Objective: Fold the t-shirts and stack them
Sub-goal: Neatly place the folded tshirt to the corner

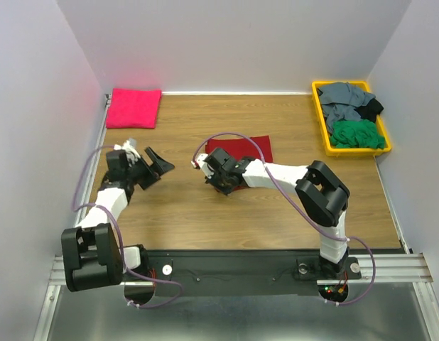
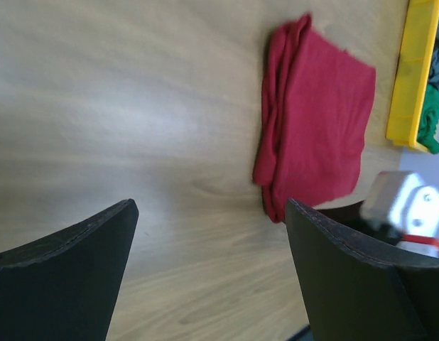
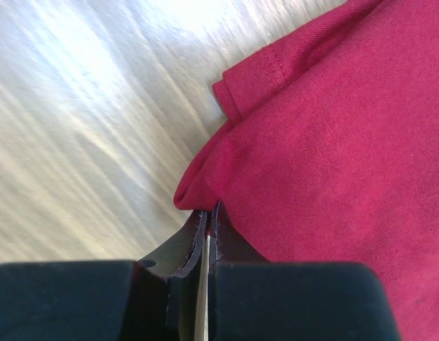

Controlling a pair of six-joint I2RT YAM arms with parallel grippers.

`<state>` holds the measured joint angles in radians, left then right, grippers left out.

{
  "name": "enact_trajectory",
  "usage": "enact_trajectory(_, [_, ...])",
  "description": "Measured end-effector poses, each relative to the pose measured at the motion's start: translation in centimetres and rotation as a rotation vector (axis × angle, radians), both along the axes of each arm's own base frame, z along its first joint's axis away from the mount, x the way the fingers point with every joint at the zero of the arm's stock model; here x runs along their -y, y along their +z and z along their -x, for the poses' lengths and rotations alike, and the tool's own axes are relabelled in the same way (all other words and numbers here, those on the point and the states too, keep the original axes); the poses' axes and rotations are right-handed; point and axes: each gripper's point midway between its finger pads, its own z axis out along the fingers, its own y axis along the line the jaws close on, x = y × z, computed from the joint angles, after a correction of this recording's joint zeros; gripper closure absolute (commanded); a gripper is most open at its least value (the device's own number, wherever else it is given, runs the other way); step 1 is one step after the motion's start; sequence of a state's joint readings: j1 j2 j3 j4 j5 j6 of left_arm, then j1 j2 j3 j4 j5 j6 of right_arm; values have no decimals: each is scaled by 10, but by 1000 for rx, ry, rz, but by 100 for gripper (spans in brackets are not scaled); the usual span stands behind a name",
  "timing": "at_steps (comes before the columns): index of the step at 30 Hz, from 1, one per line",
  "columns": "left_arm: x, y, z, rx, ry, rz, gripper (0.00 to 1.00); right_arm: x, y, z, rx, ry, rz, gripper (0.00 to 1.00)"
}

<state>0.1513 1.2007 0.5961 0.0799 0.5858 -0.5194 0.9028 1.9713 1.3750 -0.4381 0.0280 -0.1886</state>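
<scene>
Pinching with its jaws drawn to a thin slit, the right gripper point(image 3: 207, 213) grips the near folded edge of the dark crimson-red soft fabric t-shirt point(image 3: 333, 156). That shirt lies folded flat on the wooden tabletop point(image 1: 191, 213), directly ahead of the fingers. To the left, the left gripper point(image 2: 210, 206) is over the wood with jaws spread wide, apart from the crimson shirt. Beyond the left gripper, at the far table corner, lies the hot-pink folded fabric t-shirt point(image 1: 134, 108). Far to the right of the right gripper, the yellow plastic bin point(image 1: 320, 117) contains the crumpled grey, green and black fabric shirts point(image 1: 344, 99).
</scene>
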Motion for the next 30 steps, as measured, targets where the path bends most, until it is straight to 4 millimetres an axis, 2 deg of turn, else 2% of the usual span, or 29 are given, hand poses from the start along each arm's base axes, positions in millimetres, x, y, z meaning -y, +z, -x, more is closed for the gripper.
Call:
enact_trajectory(1, [12,-12,9,-40,-7,30,3,-2,2,2,-10,0,-14,99])
enact_trajectory(3, [34,-18,15,-64,-38,57,3,-5,5,4,-22,1,-32,99])
enact_trajectory(7, [74,-4,6,2,-94,99,3,-13,14,1,-33,-9,-73,99])
enact_trajectory(10, [91,-5,2,6,-99,123,3,-18,20,-3,-40,-26,-102,99])
enact_trajectory(17, [124,-28,6,-87,-94,166,3,-28,41,-18,-39,-72,-177,99])
enact_trajectory(23, [142,-42,8,-142,-73,196,3,-29,43,-20,-51,-89,-193,99])
enact_trajectory(28, [147,-58,-2,-187,-42,204,3,-30,42,-19,-67,-97,-199,99])
enact_trajectory(30, [150,-56,-15,-168,-31,204,10,-31,43,-20,-74,-103,-209,99])
